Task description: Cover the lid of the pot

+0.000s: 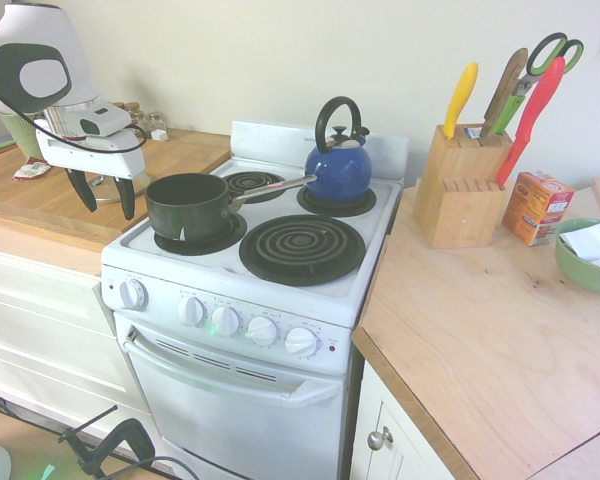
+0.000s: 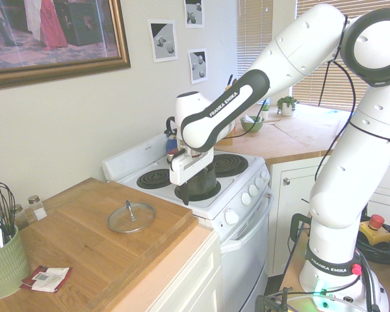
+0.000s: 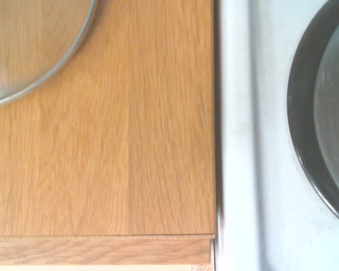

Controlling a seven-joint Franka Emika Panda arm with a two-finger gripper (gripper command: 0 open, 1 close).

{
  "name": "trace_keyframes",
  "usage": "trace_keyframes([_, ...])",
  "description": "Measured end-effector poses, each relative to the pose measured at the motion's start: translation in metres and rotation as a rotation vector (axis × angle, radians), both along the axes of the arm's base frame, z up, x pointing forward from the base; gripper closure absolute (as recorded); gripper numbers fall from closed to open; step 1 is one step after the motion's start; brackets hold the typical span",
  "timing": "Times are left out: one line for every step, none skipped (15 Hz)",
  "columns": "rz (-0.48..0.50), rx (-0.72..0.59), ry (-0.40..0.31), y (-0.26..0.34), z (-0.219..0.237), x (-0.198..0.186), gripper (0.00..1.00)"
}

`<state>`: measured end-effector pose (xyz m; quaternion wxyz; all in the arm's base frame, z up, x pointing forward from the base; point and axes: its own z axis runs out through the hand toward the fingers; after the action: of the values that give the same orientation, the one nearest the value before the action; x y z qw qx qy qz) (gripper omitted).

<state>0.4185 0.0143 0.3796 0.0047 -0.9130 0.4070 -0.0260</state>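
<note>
Stovetop (image 1: 380, 235): uncovered, empty pot (image 1: 188, 205)

Home kitchen: white stove (image 1: 280, 270), wooden countertops (image 1: 480, 320), knife block (image 1: 460, 190), blue kettle (image 1: 338, 165).

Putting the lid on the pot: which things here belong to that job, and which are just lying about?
Job: lid flat on the wooden counter; pot uncovered on the stove's front burner; gripper, jaws open, empty.

Lying about: blue kettle, knife block, orange box, green bowl, whisk holder, packet.

White arm (image 2: 292, 55), black joint bands
</note>
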Motion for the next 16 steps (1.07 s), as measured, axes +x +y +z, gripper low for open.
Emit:
trace_keyframes([0.0, 0.0, 0.001, 0.0, 0.0, 0.0, 0.0])
trace_keyframes([0.0, -0.001, -0.002, 0.001, 0.001, 0.001, 0.0])
trace_keyframes([0.003, -0.004, -0.015, 0.007, 0.008, 0.005, 0.0])
trace_keyframes([0.009, -0.007, -0.032, 0.017, 0.019, 0.01, 0.0])
trace_keyframes([0.012, -0.01, -0.049, 0.03, 0.032, 0.016, 0.0])
trace_keyframes([0.013, -0.012, -0.066, 0.045, 0.045, 0.021, 0.0])
trace_keyframes([0.009, -0.013, -0.077, 0.057, 0.055, 0.026, 0.0])
trace_keyframes([-0.001, -0.012, -0.084, 0.07, 0.061, 0.031, 0.0])
trace_keyframes([-0.018, -0.008, -0.085, 0.082, 0.061, 0.037, 0.0])
trace_keyframes([-0.044, -0.007, -0.082, 0.095, 0.057, 0.044, 0.0])
trace_keyframes([-0.078, -0.006, -0.081, 0.106, 0.051, 0.05, 0.0])
trace_keyframes([-0.121, -0.002, -0.084, 0.119, 0.043, 0.057, 0.0])
trace_keyframes([-0.169, 0.001, -0.094, 0.132, 0.035, 0.064, 0.0])
trace_keyframes([-0.216, 0.01, -0.103, 0.144, 0.031, 0.072, 0.0])
trace_keyframes([-0.265, 0.019, -0.108, 0.153, 0.029, 0.08, 0.0])
trace_keyframes([-0.312, 0.025, -0.115, 0.159, 0.029, 0.088, 0.0])
